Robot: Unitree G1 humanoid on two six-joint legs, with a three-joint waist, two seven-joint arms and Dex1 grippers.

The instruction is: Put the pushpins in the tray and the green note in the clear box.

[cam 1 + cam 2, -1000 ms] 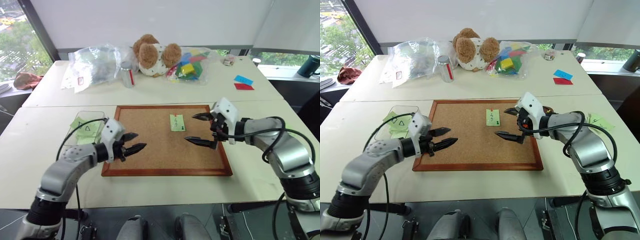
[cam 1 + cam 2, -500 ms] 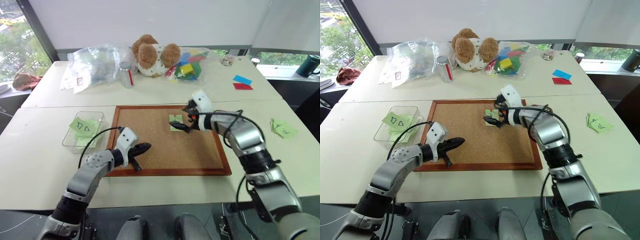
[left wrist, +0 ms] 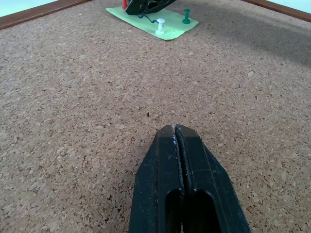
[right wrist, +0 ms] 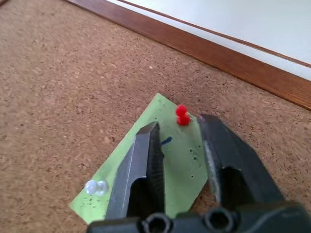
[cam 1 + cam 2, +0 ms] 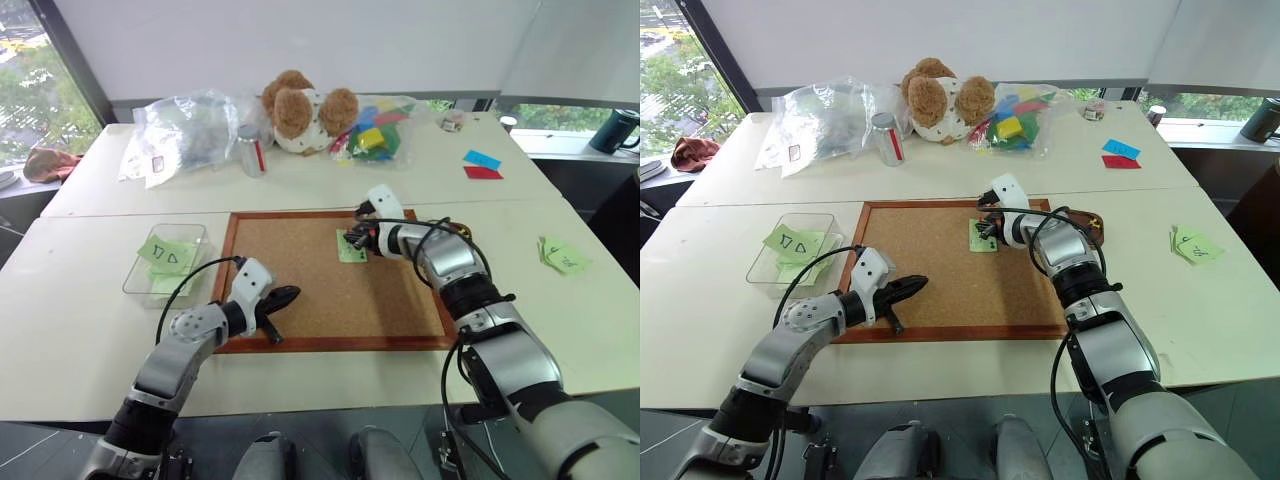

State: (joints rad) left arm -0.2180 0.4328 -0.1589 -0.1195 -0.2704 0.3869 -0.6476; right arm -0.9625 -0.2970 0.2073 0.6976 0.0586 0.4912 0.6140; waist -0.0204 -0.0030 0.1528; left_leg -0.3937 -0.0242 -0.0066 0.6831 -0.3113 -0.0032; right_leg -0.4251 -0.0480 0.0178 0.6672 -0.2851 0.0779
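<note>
The right gripper (image 4: 180,133) has reached the green note (image 4: 181,160), fingers apart astride its red pushpin (image 4: 182,115). Three pushpins pin it: red, white (image 3: 160,26), green (image 3: 186,16). The left gripper (image 3: 175,131), at the board's seven o'clock, is clenched empty.

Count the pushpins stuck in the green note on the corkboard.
3. A red pushpin at one corner, a white pushpin and a green pushpin at other corners. A fourth may hide behind the right tool.

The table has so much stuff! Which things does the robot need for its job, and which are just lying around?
For the job:
- green note
- red pushpin, white pushpin, green pushpin
- tray
- clear box

Just lying about:
- teddy bear
- plastic bag
- can
- bag of coloured blocks
- blue note
</note>
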